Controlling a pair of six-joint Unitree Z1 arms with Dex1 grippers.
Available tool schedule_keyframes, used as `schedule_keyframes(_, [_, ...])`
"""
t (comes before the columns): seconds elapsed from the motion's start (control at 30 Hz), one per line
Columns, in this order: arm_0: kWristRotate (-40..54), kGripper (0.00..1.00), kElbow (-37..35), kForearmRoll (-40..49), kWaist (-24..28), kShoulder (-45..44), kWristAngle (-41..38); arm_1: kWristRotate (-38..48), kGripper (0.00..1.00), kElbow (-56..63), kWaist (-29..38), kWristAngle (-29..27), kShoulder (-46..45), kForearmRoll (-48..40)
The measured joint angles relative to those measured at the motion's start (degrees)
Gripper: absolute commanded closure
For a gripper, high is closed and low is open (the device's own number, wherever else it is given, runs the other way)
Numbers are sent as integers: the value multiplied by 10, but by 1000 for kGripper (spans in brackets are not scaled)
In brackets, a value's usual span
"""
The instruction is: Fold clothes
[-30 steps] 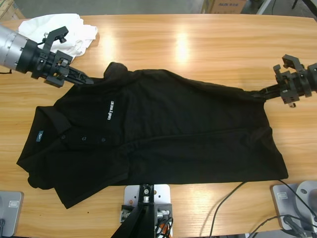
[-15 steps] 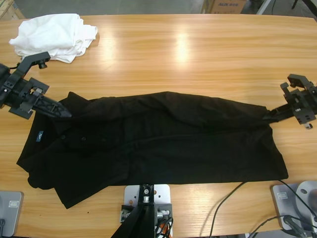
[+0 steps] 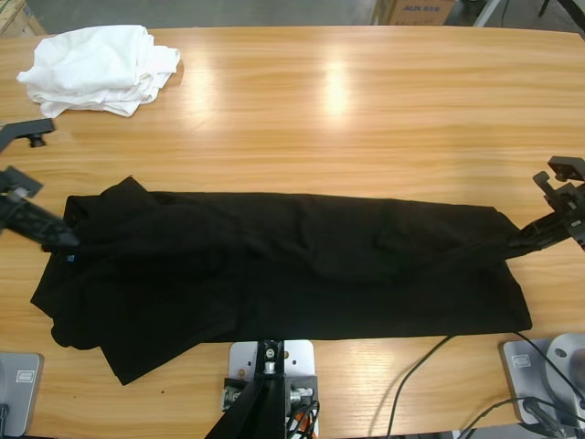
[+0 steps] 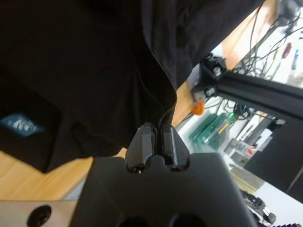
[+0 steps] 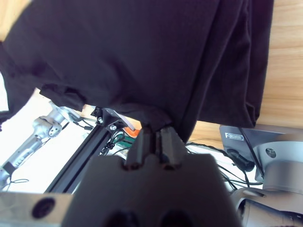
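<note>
The black polo shirt lies across the table's front half, its far half doubled toward the near edge in a long band. My left gripper is at the shirt's left end, shut on a fold of black cloth that runs up from between the closed jaws. At the shirt's right end, my right gripper is shut on the fabric as well, with the cloth bunched at its jaws. A blue neck label shows. The white garments sit bundled at the far left corner.
Bare wooden table stretches behind the shirt. Black cables trail over the front right edge. A cardboard box stands beyond the far edge. A black rig rail runs below the table's front edge.
Both grippers have moved toward the table's front edge, the left one also outward, carrying the shirt's far edge over its front. The chest logo and button placket are now covered.
</note>
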Motion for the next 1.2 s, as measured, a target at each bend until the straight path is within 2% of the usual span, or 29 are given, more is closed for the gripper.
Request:
schedule_keyframes(0.17, [12, 1000, -12, 48, 0, -30, 23, 22, 1000, 0, 0, -3, 12, -28])
schedule_keyframes(0.37, [14, 1000, -12, 55, -4, -34, 26, 31, 1000, 0, 0, -21, 16, -42])
schedule_keyframes(0.47, [14, 1000, -12, 55, -11, -33, 20, 42, 1000, 0, 0, -47, 14, -42])
schedule_keyframes(0.63, [14, 1000, -12, 55, -43, -21, 4, 55, 1000, -9, 0, -99, -44, -42])
schedule_keyframes(0.77, [14, 1000, -12, 55, -54, -13, 3, 51, 1000, -14, 0, -102, -81, -35])
schedule_keyframes(0.93, [14, 1000, -11, 55, -65, -11, 3, 49, 1000, -14, 11, -102, -82, -31])
schedule_keyframes(0.97, [14, 1000, -11, 55, -66, -10, 3, 49, 841, -14, 13, -102, -82, -31])
schedule_keyframes(1.0, [14, 1000, -11, 55, -67, -10, 3, 49, 263, -14, 15, -102, -82, -31])
schedule_keyframes(1.03, [14, 1000, -10, 55, -68, -9, 3, 49, 72, -14, 16, -102, -82, -30])
schedule_keyframes(1.13, [14, 1000, -9, 55, -69, -7, 3, 54, 3, -14, 18, -106, -82, -20])
schedule_keyframes(1.2, [14, 1000, -8, 55, -69, -3, 3, 58, 0, -14, 18, -112, -82, -9])
